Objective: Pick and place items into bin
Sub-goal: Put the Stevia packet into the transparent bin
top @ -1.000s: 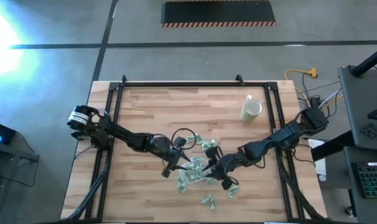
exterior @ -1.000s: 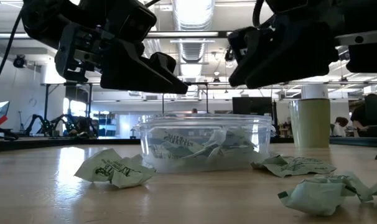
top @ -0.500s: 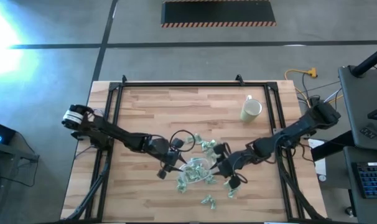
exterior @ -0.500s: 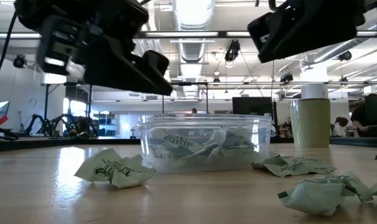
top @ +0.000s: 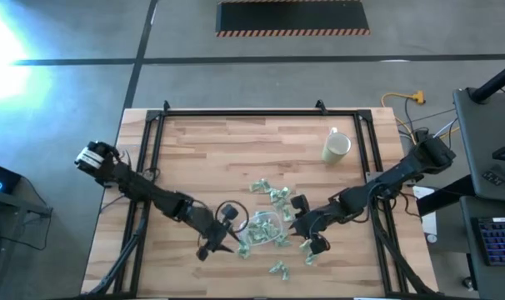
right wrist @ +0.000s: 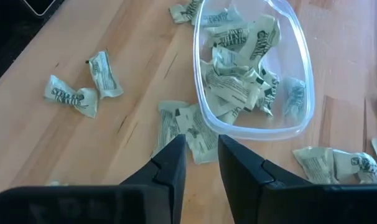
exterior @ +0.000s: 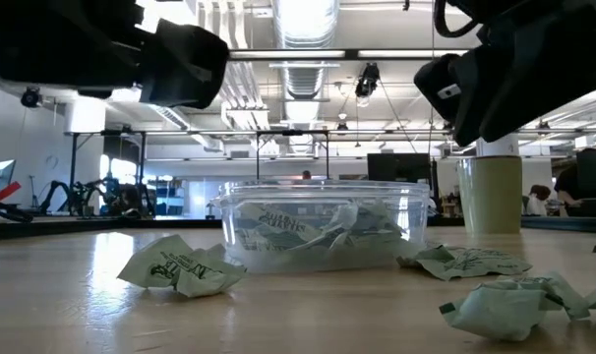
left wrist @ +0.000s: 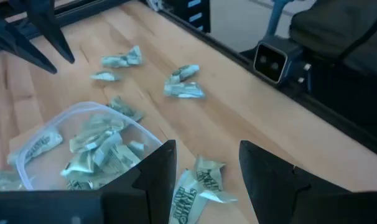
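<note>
The bin (top: pixel 265 225), a clear oval tub, stands on the wooden table with several pale-green wrapped items (right wrist: pixel 238 81) inside. More items lie loose around it: a cluster (top: pixel 276 196) on its far side, one (left wrist: pixel 204 180) by its near left, others (top: pixel 277 268) toward the near edge. My left gripper (left wrist: pixel 207 149) hovers open at the bin's near left (top: pixel 212 246), above a loose item. My right gripper (right wrist: pixel 201 142) hovers at the bin's right (top: pixel 307 236), its fingers a narrow gap apart, over an item (right wrist: pixel 191 130) that lies against the bin's wall.
A cream mug (top: pixel 336 147) stands at the far right of the table. A black frame (top: pixel 236 115) runs around the table's edges. Bare wood lies across the far half and the near left.
My left gripper has drawn back from above the bin toward the table's near left, rising a little. My right gripper has edged toward the table's right and rolled its wrist. The bin and the loose items have stayed put.
</note>
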`<move>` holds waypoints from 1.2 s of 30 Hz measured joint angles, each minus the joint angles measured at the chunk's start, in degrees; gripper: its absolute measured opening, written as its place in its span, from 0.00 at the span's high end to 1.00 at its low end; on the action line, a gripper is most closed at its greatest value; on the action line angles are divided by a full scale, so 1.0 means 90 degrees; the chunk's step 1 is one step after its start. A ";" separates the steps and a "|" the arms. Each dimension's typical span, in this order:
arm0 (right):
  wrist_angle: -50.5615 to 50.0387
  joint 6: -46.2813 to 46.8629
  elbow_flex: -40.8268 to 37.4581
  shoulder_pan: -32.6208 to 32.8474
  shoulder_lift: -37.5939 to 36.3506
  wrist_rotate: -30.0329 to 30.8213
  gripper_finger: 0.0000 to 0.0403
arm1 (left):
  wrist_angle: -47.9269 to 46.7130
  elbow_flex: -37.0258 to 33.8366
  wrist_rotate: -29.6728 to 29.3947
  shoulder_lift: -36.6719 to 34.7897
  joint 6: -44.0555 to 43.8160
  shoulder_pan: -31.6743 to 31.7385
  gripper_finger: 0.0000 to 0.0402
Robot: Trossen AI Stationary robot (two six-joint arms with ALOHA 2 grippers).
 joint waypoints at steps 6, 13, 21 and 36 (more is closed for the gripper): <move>0.0012 0.0096 0.0000 0.0000 0.0000 0.0000 0.78 | 0.0633 -0.0028 -0.0265 0.0461 -0.0159 -0.0270 0.60; 0.0013 0.0088 0.0000 0.0000 0.0000 0.0000 0.79 | 0.0431 -0.0048 -0.1569 0.1102 -0.1314 -0.0650 0.60; 0.0016 0.0114 0.0000 0.0000 0.0000 0.0000 0.81 | 0.0321 -0.0060 -0.2076 0.1209 -0.2100 -0.0961 0.60; 0.0041 0.0122 0.0002 0.0000 0.0000 0.0004 0.79 | 0.1020 -0.0016 -0.2005 0.1909 -0.2172 -0.0958 0.60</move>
